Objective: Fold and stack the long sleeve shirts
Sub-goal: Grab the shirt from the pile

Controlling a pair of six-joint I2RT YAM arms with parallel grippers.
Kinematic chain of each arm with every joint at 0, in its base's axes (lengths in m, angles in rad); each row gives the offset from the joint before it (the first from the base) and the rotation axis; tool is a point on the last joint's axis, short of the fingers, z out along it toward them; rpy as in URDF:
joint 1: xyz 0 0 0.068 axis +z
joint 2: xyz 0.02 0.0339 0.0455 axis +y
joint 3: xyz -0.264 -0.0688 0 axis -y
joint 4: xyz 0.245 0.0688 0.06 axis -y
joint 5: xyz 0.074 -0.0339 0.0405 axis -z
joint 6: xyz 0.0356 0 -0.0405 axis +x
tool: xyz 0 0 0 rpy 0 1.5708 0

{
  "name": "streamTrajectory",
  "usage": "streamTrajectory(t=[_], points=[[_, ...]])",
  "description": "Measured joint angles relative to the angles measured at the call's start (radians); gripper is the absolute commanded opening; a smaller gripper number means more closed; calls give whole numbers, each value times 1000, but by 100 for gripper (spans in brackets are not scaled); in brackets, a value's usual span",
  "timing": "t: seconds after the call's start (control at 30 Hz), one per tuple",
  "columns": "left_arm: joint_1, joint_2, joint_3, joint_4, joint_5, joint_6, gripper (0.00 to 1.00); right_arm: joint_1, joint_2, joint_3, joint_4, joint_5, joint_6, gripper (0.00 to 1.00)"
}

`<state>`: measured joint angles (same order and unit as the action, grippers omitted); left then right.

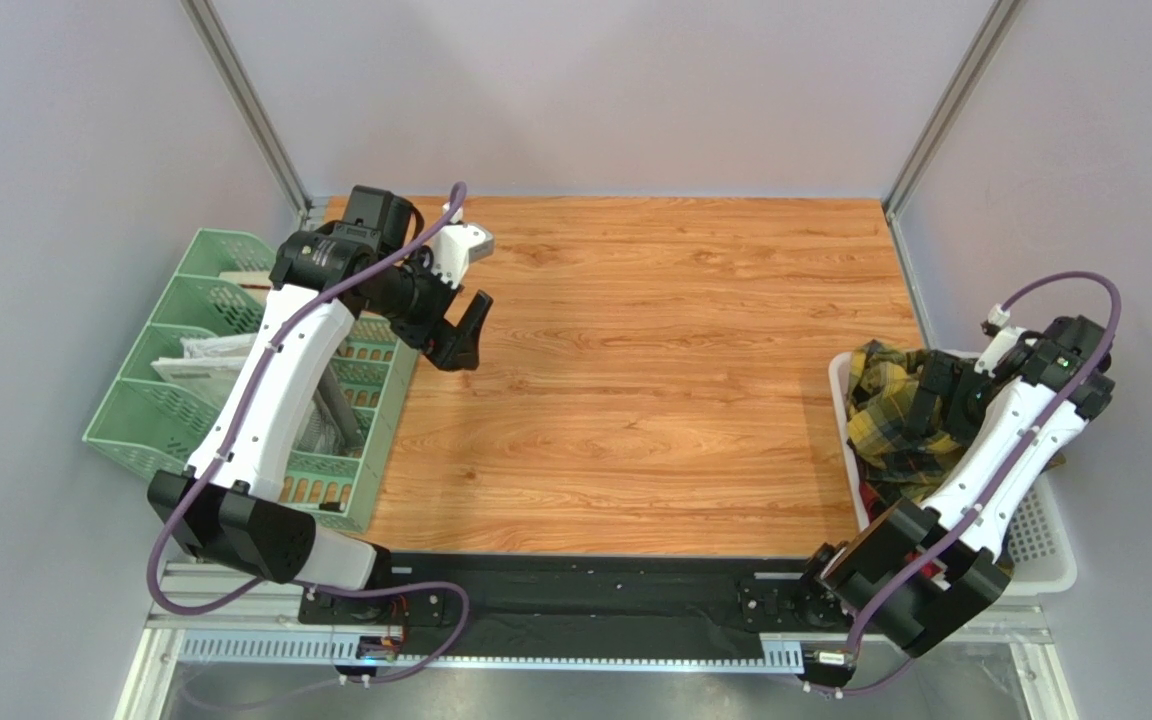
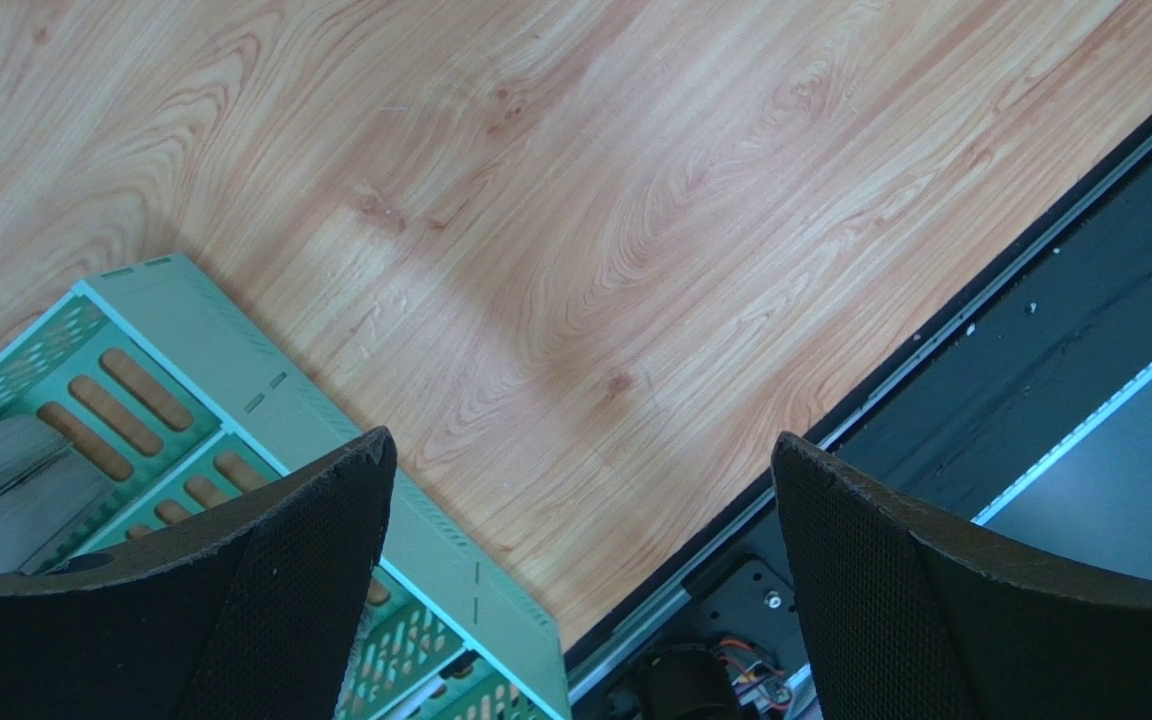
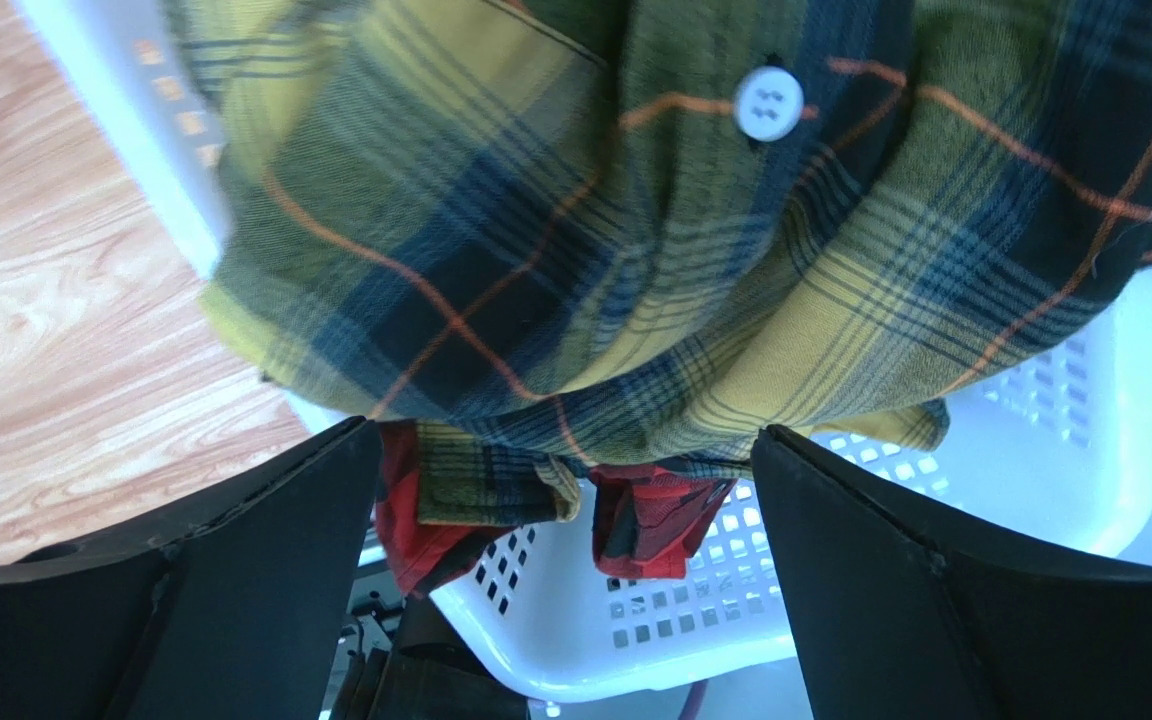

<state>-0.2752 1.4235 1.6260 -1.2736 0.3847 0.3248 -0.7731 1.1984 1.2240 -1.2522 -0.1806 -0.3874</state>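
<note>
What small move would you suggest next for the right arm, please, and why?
Probably lower the right gripper and close on the yellow plaid shirt: its open jaws hang right over it, bunched atop the red shirt in the white basket.

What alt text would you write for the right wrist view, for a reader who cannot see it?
A crumpled yellow-and-black plaid shirt fills the view, heaped over a red-and-black shirt in a white perforated basket. The right gripper stands open, its two black fingers framing the foreground, with the wooden table at the left.
</note>
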Motion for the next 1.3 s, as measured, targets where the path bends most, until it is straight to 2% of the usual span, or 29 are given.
streamTrajectory(t=[0.23,0.53,0.57,0.63,0.67,0.7,0.73,0.87,1.1,1.23,1.3], points=[[0,0,0,-11,2,13,99,-116,32,-70,87,10,44,100],[0,4,0,-10,2,23,99,-127,200,-106,174,-56,128,100],[0,5,0,-9,2,23,99,-127,208,-106,177,-70,137,93],[0,6,0,-7,2,23,99,-127,209,-106,181,-93,148,67],[0,6,0,-5,2,23,99,-127,206,-103,181,-113,157,31],[0,6,0,1,2,22,99,-127,206,-101,182,-132,159,4],[0,6,0,6,2,22,99,-127,204,-97,182,-153,158,0],[0,6,0,33,1,13,93,-126,200,-50,168,-243,169,0],[3,5,1,62,-3,-32,91,-115,75,129,136,-464,176,0],[21,5,28,69,11,-67,90,-44,-51,254,198,-599,256,0],[45,5,62,73,31,-89,90,40,-117,311,288,-645,333,0]])
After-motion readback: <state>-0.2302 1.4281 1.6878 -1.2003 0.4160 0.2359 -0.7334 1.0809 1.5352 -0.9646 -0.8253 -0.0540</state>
